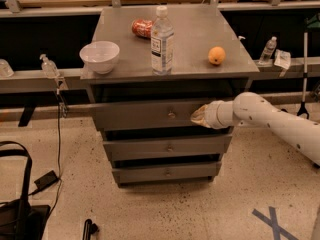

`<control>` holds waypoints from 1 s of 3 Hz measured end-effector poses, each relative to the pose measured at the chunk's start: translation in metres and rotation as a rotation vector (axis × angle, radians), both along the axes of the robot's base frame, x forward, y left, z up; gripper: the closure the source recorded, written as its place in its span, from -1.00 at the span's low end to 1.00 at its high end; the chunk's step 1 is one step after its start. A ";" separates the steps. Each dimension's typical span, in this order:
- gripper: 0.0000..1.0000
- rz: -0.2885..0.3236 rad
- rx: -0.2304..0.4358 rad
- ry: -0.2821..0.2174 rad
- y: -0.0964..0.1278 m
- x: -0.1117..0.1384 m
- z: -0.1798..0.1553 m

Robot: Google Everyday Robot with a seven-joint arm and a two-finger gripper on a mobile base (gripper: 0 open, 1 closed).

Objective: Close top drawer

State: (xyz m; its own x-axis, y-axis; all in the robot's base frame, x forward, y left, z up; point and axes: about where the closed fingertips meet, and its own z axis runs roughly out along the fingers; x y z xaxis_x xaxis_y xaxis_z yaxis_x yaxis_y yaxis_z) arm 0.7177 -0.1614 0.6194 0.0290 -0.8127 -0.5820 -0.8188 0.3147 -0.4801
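claw (196, 116) touches flat grey top drawer (145, 115).

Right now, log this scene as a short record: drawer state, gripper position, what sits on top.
top drawer: partly out, dark gap above its front panel
knob: centre of that panel, untouched
gripper: apparently against the panel, right of the knob
lower drawers: two, fronts set further back
cabinet top: white bowl, water bottle, orange, red can lying down
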 end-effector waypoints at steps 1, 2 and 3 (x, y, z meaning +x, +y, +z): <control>1.00 0.000 0.032 -0.004 -0.001 0.007 0.002; 1.00 0.027 0.053 -0.025 0.004 -0.008 0.010; 1.00 0.050 0.069 -0.023 0.008 -0.037 0.010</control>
State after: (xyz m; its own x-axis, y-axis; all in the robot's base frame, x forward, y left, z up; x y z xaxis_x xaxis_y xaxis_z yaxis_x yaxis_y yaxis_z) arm 0.6808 -0.1530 0.6293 0.0825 -0.7680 -0.6351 -0.8236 0.3063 -0.4774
